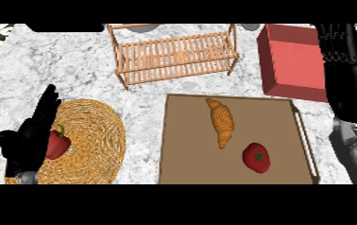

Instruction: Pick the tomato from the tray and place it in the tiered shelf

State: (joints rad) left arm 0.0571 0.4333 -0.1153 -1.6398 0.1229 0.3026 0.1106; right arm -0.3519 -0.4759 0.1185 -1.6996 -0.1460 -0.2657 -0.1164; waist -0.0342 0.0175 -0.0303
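Note:
A red tomato (257,157) with a green stem lies on the brown tray (188,143), near its front right corner. The wooden tiered shelf (174,54) stands behind the tray, at the back middle of the counter. My right hand (339,77) reaches up along the view's right edge, past the tray's right rim, fingers stretched out and holding nothing. It is apart from the tomato. My left hand (31,134) rests open at the left edge, fingers up.
A croissant (222,121) lies on the tray behind the tomato. A red box (293,61) stands at the back right, next to my right hand. At the left a woven round mat (90,139) carries a red pepper (58,143), touching my left hand.

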